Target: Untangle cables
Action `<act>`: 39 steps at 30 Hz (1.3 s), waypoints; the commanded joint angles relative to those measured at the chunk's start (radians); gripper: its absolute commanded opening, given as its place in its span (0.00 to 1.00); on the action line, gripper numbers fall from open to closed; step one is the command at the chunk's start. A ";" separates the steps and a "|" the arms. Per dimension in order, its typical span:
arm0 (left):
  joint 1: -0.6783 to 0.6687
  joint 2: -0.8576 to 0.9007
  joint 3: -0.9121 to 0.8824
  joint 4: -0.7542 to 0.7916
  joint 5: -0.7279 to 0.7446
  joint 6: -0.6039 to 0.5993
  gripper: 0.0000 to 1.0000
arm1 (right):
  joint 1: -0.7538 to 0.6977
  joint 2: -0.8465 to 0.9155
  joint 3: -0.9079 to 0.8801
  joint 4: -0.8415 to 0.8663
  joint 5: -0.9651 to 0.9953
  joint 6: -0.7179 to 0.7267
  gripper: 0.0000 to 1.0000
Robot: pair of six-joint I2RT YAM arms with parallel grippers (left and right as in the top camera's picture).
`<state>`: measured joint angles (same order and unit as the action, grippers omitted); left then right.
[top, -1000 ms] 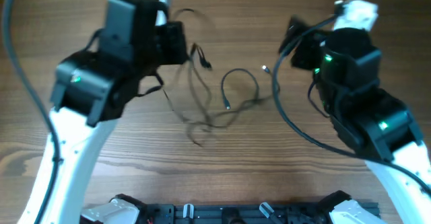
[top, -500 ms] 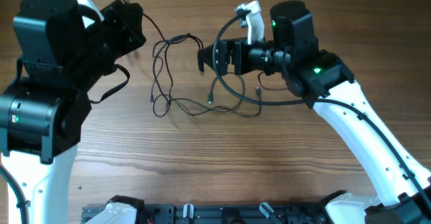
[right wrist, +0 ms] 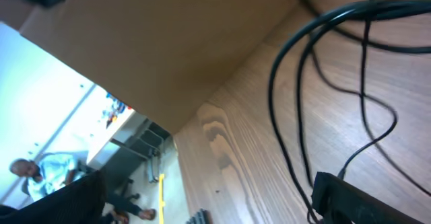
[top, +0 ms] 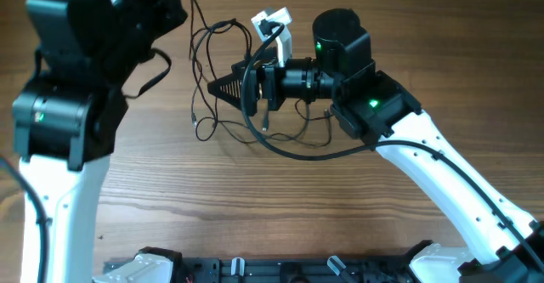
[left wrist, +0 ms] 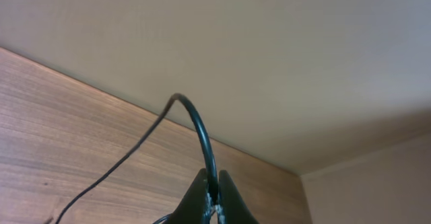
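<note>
**Desk tangle: 1 strand lifted, 2nd grab pending**

Wood-grain desk [top: 255, 219] under a plain beige wall [left wrist: 269, 49] carries the thin black cables [right wrist: 367, 56] in a loose tangle at the far middle, between the 2 arms; several loops cross one another there.

Left tool [left wrist: 212, 183] is pressed together on 1 strand [left wrist: 201, 136], which arches up out of the tips and drops away toward the desk; from overhead that arm sits at the far-left corner, with the strand running down from it into the heap.

Right tool [top: 219, 86] is spread with nothing between its fingers; it is held high and points sideways into the tangle from the right, and its wrist view shows loops just ahead of the gap.

The step in hand looks like the 2nd grab, with 1 strand anchored. The next move probably calls for closing on a single strand rather than a bundle, then drawing it rightward, away from the left tool, gently enough that crossings slide rather than cinch; the thick harness lead [top: 285, 153] looped beside the right tool could snag.
</note>
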<state>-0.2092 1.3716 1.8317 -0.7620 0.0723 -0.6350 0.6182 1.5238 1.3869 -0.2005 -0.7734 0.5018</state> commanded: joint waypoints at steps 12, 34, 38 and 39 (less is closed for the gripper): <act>-0.032 -0.039 0.002 -0.016 -0.017 -0.021 0.04 | 0.090 0.141 -0.004 0.163 -0.035 -0.296 0.99; -0.036 -0.050 0.002 0.006 -0.276 0.021 0.04 | 0.145 0.304 -0.004 0.465 0.303 -0.003 0.98; -0.036 -0.050 0.002 -0.002 -0.270 0.021 0.04 | 0.185 0.349 -0.004 0.519 0.315 -0.005 0.55; -0.036 -0.050 0.002 -0.006 -0.270 0.021 0.04 | 0.197 0.363 -0.004 0.522 0.338 -0.003 0.04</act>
<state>-0.2440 1.3453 1.8317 -0.7639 -0.2111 -0.6262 0.7822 1.8378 1.3804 0.3061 -0.4778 0.4824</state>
